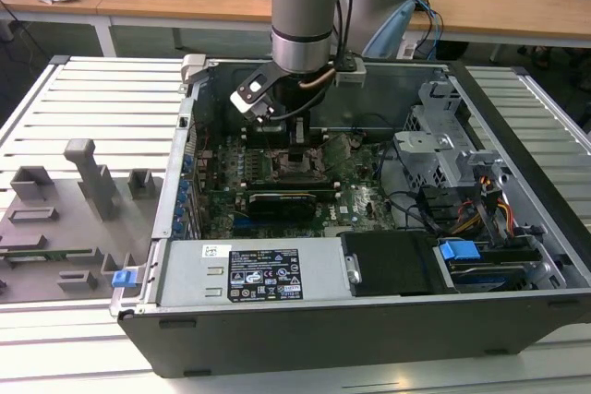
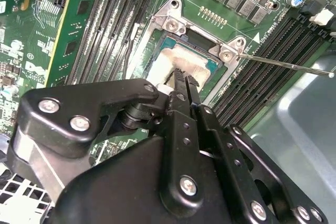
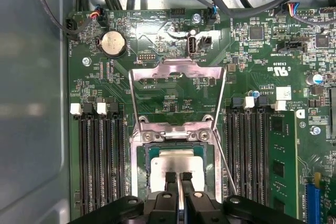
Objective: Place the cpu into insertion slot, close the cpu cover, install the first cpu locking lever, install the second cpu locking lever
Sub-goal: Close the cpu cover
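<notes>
poised low over the cpu point(image 3: 176, 160) with gripper point(image 3: 178, 178) drawn together, seemingly seating it in the insertion slot point(image 3: 140, 167); cpu cover point(image 3: 178, 68) hinged open for access.

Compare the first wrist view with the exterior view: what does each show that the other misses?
First wrist view: the cpu in the insertion slot, the cpu cover swung open, a coin battery. Exterior view: the computer case, the arm, a grey fixture board at the exterior view's left. Shared: the green motherboard and the gripper, fingers together over the cpu.
</notes>
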